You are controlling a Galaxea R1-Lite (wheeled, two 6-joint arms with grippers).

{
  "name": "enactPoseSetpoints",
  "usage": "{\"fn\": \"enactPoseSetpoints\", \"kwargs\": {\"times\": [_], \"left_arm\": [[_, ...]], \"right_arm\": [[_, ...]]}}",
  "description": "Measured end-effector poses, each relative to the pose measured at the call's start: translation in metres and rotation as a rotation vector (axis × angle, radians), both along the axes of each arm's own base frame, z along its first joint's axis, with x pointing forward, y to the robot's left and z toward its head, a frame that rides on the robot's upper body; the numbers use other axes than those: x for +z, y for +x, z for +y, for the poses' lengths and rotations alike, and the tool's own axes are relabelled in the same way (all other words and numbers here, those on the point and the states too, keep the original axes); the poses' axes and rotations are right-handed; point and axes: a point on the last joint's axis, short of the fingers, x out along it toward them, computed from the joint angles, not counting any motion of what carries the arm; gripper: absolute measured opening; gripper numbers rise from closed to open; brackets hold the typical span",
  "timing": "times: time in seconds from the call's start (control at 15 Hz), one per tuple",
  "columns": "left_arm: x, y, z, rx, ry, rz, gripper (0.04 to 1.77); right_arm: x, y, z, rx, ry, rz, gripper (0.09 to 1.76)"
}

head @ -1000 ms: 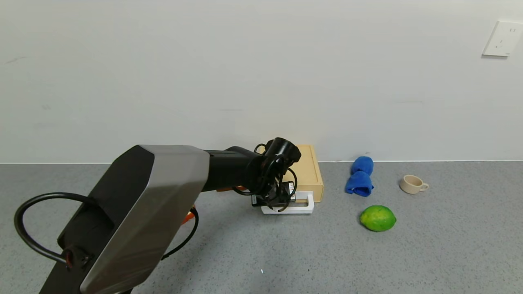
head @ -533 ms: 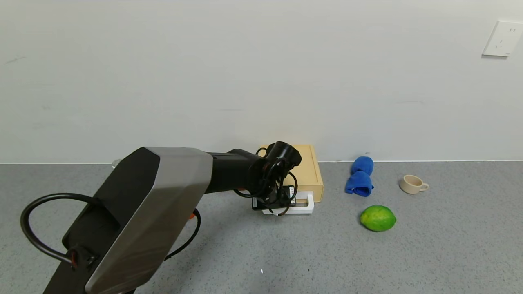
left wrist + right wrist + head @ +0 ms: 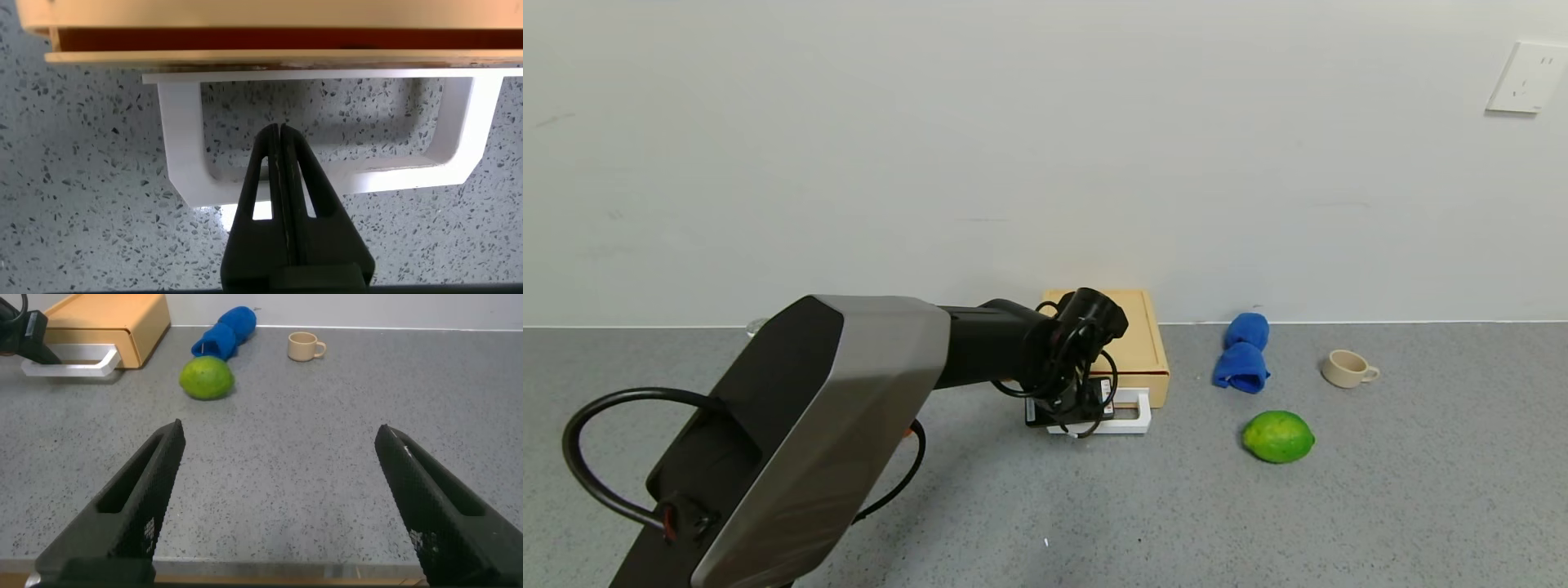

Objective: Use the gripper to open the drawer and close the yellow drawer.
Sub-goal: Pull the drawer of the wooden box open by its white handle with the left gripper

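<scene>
The pale yellow drawer point(image 3: 1143, 343) stands against the wall, its white loop handle point(image 3: 1131, 420) facing me. My left gripper point(image 3: 1078, 408) is shut and empty, lowered onto the handle's left part. In the left wrist view the closed gripper point(image 3: 279, 129) crosses the handle's front bar point(image 3: 184, 155) and its tip sits inside the loop. A thin dark-red gap shows under the drawer's top edge point(image 3: 245, 12). My right gripper point(image 3: 278, 441) is open and empty, low over the counter well in front. It sees the drawer point(image 3: 106, 318) far off.
A blue cloth point(image 3: 1243, 355), a green lime point(image 3: 1278, 437) and a beige cup point(image 3: 1347, 367) lie right of the drawer on the grey counter point(image 3: 1258, 523). The wall runs right behind the drawer. An orange object point(image 3: 903, 429) shows partly under my left arm.
My left arm has dropped a little and the shut gripper has settled lower onto the handle. The handle sits slightly nearer me. The other objects have not moved.
</scene>
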Motion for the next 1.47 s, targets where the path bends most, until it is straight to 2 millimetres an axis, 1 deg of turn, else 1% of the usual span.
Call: {"fn": "enactPoseSetpoints", "kwargs": {"times": [0.47,1.0,1.47], "left_arm": [[-0.002,-0.007,-0.002,0.027,0.000,0.039,0.11],[-0.001,-0.021,-0.005,0.058,0.010,0.098,0.11],[-0.006,-0.042,-0.008,0.027,0.047,0.138,0.11]], "right_arm": [[0.000,0.000,0.000,0.000,0.000,0.000,1.71],[0.000,0.000,0.000,-0.001,0.000,0.000,1.71],[0.000,0.000,0.000,0.000,0.000,0.000,1.71]]}}
